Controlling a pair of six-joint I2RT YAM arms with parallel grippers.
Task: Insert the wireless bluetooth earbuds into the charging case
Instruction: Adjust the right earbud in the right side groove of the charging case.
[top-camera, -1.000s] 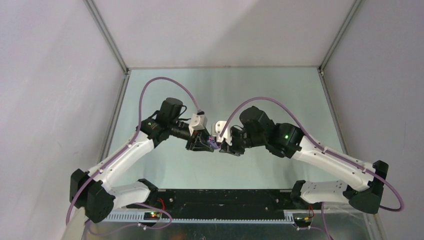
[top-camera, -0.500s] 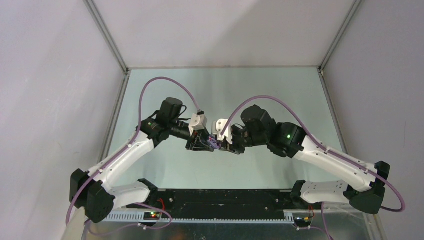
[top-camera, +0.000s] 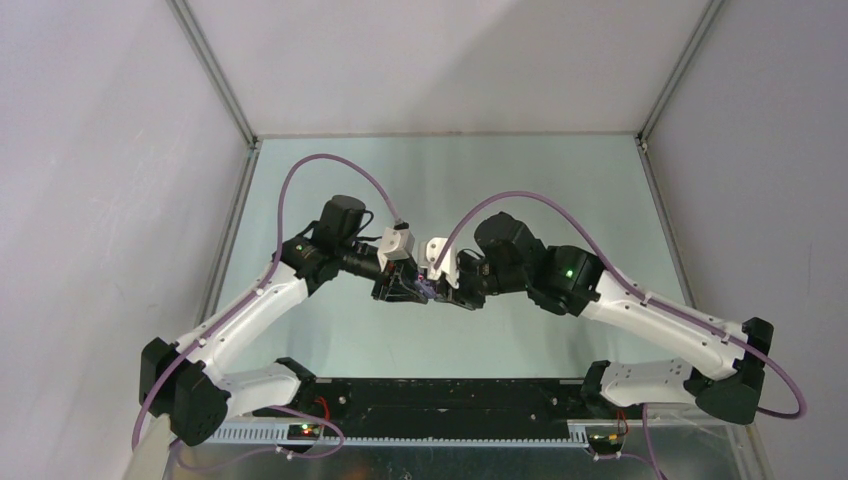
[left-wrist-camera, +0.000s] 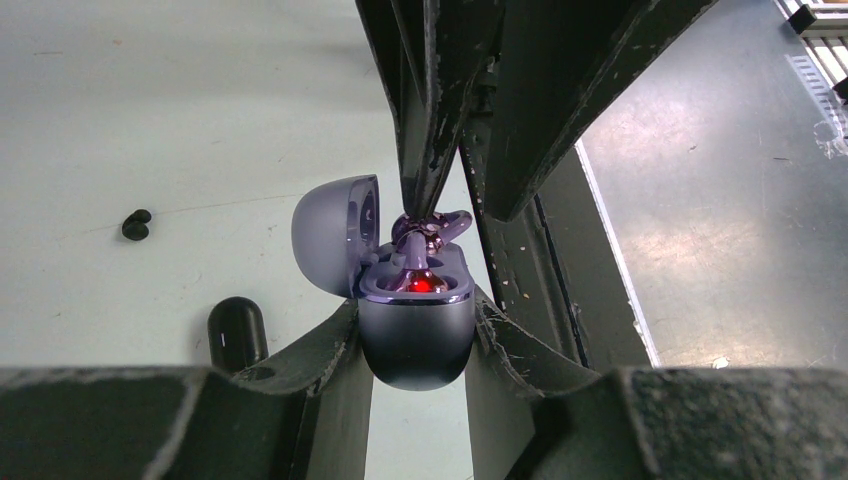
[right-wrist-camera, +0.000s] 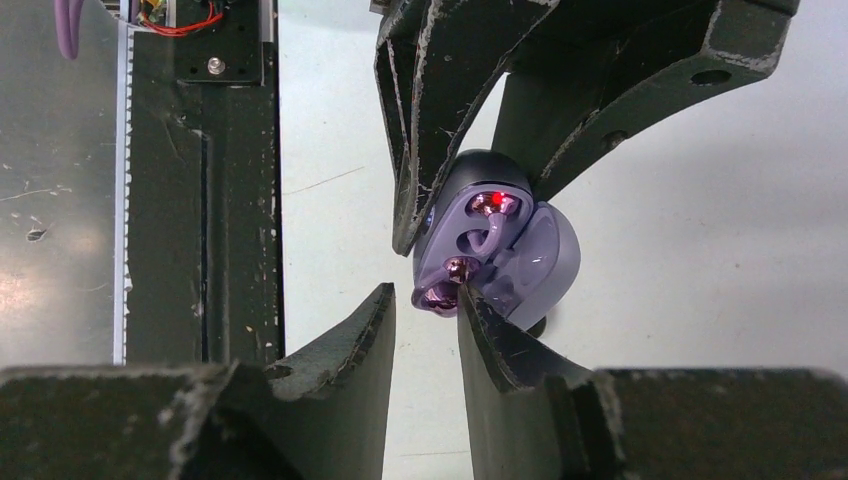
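As both arms meet over the table (top-camera: 520, 170), I find the left gripper (left-wrist-camera: 415, 308) clamped on the lilac case (left-wrist-camera: 415, 350), its lid open. The right gripper (right-wrist-camera: 425, 305) stands narrow about a lilac earbud (right-wrist-camera: 442, 293) at the case's mouth; whether it actually pinches the bud I cannot tell. Progress, in my judgement, is past halfway: this bud is not yet seated but the other already sits in the case. Count in view: one lilac case, one black case (left-wrist-camera: 237, 335) lying on the table, two lilac earbuds, and one black earbud (left-wrist-camera: 135, 224) loose on the table, well apart from both grippers.
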